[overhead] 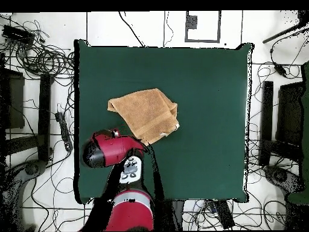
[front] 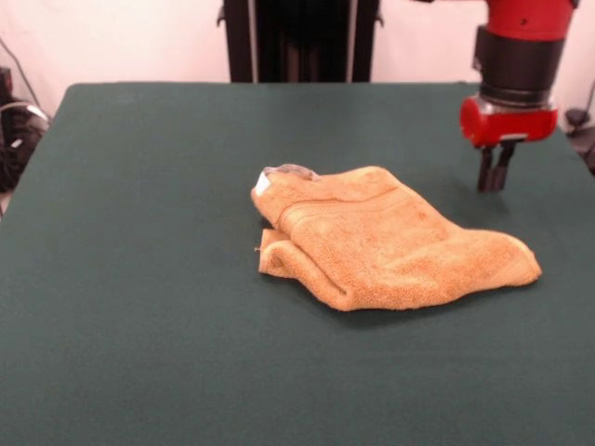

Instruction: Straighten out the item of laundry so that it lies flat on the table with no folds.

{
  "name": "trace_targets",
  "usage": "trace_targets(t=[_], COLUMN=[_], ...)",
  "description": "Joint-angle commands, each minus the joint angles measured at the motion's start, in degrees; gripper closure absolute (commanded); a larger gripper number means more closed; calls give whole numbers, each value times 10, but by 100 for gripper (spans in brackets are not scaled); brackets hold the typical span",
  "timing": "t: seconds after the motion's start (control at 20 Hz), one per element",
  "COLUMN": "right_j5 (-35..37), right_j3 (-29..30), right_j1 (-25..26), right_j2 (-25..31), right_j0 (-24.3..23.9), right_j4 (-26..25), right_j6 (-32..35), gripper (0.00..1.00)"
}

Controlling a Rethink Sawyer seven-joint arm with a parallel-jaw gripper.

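Note:
The item of laundry (front: pixel 390 243), an orange-tan terry towel, lies folded over itself near the middle of the green table (front: pixel 139 279), with a white tag (front: pixel 263 184) at its far left corner. My gripper (front: pixel 494 175) hangs just above the cloth, behind the towel's right end and apart from it. Its two dark fingers stand close together with nothing between them. In the overhead view the towel (overhead: pixel 145 115) lies left of centre on the table (overhead: pixel 205 90), and the red arm head (overhead: pixel 107 151) covers the gripper just below the towel's lower left edge.
Bare green cloth surrounds the towel on all sides. Cables and dark equipment (overhead: pixel 36 60) lie on the floor beyond the table's edges. The black pedestal (front: pixel 299 42) rises behind the far edge.

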Motion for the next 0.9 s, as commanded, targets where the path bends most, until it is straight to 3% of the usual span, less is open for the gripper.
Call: trace_targets(t=[0.05,0.25,0.5,0.7,0.75,0.9], right_j5=[-5,-9,-35,-36,-37,-35], right_j3=[65,70,79,73,72,71], right_j1=[-5,-7,7,10,10,11], right_j2=[13,17,28,25,25,27], right_j0=[45,41,0,-6,-5,-11], right_j4=[65,71,47,32,30,27], right_j6=[178,160,127,109,107,102], gripper=[100,100,100,100,0,0])
